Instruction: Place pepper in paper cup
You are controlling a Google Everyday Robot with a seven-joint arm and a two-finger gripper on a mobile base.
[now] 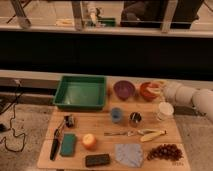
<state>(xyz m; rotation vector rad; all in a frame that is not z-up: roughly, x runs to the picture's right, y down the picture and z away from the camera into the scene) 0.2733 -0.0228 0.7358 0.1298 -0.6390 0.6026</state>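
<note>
Three cups stand on the wooden surface (pixel 100 127): one white paper cup (pixel 165 111), one small blue cup (pixel 116 115) and one dark shiny cup (pixel 135 118). There are two bowls, one purple bowl (pixel 123 90) and one orange bowl (pixel 148 92), plus one green plastic tray (pixel 80 93), one round orange fruit (pixel 89 141), one bunch of dark grapes (pixel 165 151) and one green sponge (pixel 68 144). One hand (pixel 159 89) is high above the orange bowl's right rim.

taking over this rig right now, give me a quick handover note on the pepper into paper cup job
claw: shut, high above the right rim of the orange bowl, arm coming in from the right.
paper cup: upright, well below the claw and right of the dark cup.
pepper: I can't make it out; it may be in the claw or in the bowl.
done: the claw is high above the bowl; no pepper shows at the cup's mouth.
left: check the claw really has the pepper, carry it to the paper cup, release it inside.
</note>
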